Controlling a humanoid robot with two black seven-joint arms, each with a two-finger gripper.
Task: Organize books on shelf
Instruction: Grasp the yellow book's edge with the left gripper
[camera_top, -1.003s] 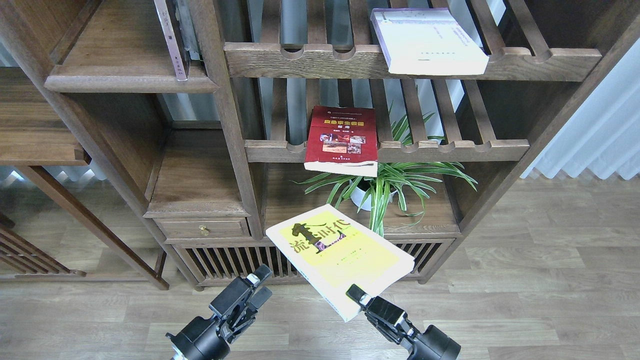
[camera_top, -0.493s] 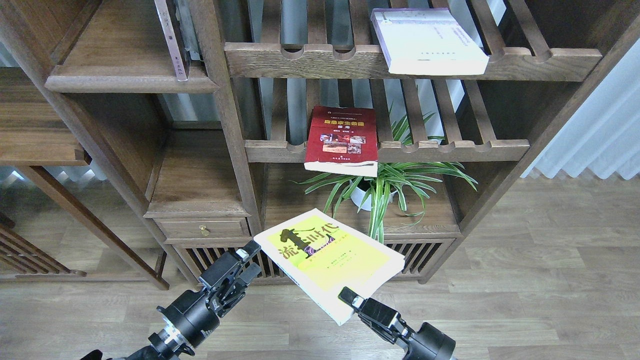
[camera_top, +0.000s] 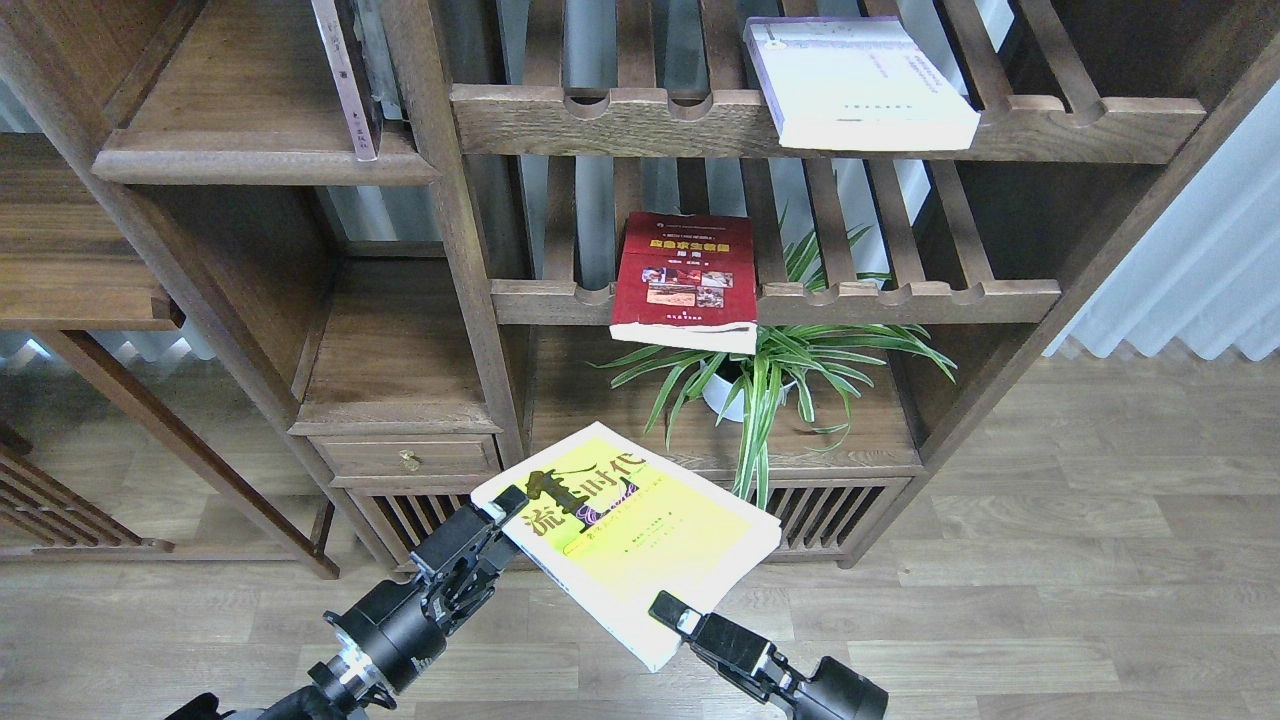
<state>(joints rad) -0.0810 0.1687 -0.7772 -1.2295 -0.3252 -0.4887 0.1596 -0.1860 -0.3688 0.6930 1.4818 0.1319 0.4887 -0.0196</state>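
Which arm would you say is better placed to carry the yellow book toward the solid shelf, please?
Probably the right: its tool already grips the yellow book, while the left tool only meets its corner.

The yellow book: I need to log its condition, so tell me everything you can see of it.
The yellow book is a thick paperback, closed, yellow-green and white cover with black characters facing up, tilted in mid-air before the bookcase. The right gripper pinches its near edge; the left gripper meets its left corner.

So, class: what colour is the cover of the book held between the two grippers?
Yellow-green and white with black characters, on the held book; seen in the head view.
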